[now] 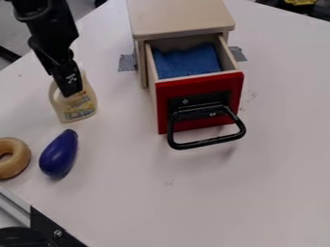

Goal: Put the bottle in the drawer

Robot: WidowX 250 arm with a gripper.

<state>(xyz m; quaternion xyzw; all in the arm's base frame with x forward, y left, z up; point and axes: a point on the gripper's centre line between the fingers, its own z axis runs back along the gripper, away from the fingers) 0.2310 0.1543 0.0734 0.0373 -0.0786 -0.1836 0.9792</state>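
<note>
A cream handled bottle (79,110) stands or leans at the left of the white table (277,193), its top beneath your black gripper (69,91); how far the gripper is open, and whether it has hold, cannot be told. Securing the bottle looks like the step in hand: center on its narrow upper part, squeeze firmly, then test with a slight lift before carrying it right, high enough to clear the glossy red drawer front (164,113). Lower it onto the rumpled, matte blue lining (188,61), clear of the pale wooden walls. Nearer you, left, lie a smooth purple toy eggplant (59,153) and a rounded tan ring (15,158).
</note>
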